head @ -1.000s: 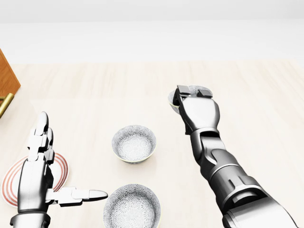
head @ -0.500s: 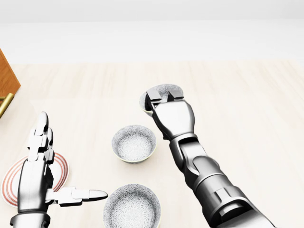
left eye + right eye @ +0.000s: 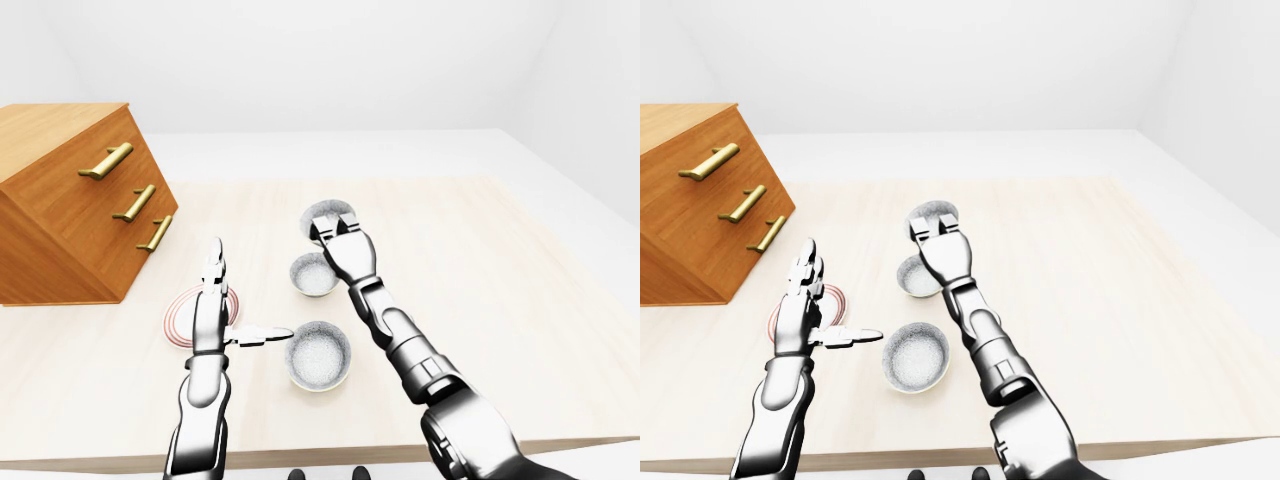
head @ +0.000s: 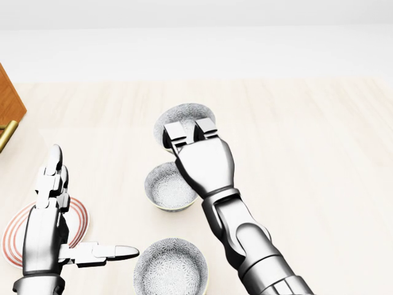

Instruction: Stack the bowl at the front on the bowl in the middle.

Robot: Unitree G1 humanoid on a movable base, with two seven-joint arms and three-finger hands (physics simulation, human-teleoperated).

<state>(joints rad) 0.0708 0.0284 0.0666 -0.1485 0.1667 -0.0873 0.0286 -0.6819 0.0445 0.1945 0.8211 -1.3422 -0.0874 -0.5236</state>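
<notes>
Right hand (image 4: 190, 131): fingers pinching rim of carried bowl (image 4: 184, 115); had swung left, nearly over middle bowl (image 4: 164, 190). Lowering judged next. Left hand (image 4: 46, 226): fingers spread, empty.

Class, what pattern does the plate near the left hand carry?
The plate is white with red concentric rings; the head view shows it best.

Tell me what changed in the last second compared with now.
The right hand, gripping the small patterned grey-white bowl, carried it leftward in the head view, from well right of the middle patterned bowl to just above it in the picture. Unchanged: that middle bowl, the nearest patterned bowl, the open left hand and the red-ringed plate.
</notes>
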